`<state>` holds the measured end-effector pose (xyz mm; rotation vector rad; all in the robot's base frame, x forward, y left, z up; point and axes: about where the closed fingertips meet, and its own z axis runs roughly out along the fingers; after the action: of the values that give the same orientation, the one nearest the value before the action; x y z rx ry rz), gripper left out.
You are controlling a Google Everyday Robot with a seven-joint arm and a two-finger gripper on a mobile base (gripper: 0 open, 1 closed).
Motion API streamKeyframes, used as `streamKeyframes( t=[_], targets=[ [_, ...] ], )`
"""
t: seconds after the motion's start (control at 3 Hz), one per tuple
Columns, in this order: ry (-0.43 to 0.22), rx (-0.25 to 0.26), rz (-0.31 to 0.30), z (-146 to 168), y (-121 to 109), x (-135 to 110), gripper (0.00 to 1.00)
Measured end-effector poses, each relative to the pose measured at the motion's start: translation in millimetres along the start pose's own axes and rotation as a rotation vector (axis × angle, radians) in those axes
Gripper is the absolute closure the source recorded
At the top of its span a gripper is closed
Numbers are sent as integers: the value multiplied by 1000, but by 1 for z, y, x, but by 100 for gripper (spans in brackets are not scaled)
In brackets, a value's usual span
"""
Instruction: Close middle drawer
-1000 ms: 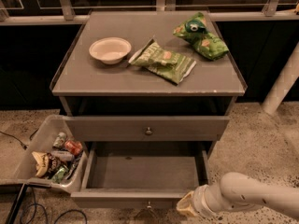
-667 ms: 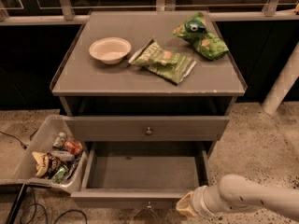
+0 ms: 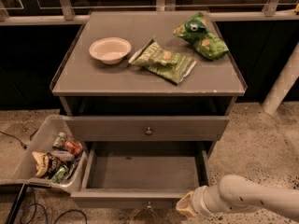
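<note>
The middle drawer (image 3: 142, 171) is pulled far out of the grey cabinet. Its plain grey box shows nothing inside. Its flat front (image 3: 117, 199) runs along the bottom of the view, with the small round knob (image 3: 148, 205) at its centre. My gripper (image 3: 186, 205) is at the bottom right, on the end of a white arm (image 3: 252, 199) that reaches in from the right. Its tip is at the right end of the drawer front, right of the knob. The uppermost drawer (image 3: 148, 128) stands nearly pushed in above. The lowest drawer is hidden.
On the cabinet top (image 3: 93, 78) lie a white bowl (image 3: 110, 49) and two green snack bags (image 3: 162, 60) (image 3: 202, 37). A clear bin (image 3: 32, 139) with cans and wrappers stands on the floor against the open drawer's left side. Cables (image 3: 28, 209) lie at the bottom left. A white post (image 3: 282, 85) stands at the right.
The gripper has stayed in the same place at the drawer front. The drawer stands as far out as before.
</note>
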<state>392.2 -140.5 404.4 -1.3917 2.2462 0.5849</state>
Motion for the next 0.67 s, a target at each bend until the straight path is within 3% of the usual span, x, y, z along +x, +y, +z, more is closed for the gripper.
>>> streamKeyframes(
  t=[0.67],
  targets=[
    [0, 0, 0, 0, 0, 0, 18]
  ],
)
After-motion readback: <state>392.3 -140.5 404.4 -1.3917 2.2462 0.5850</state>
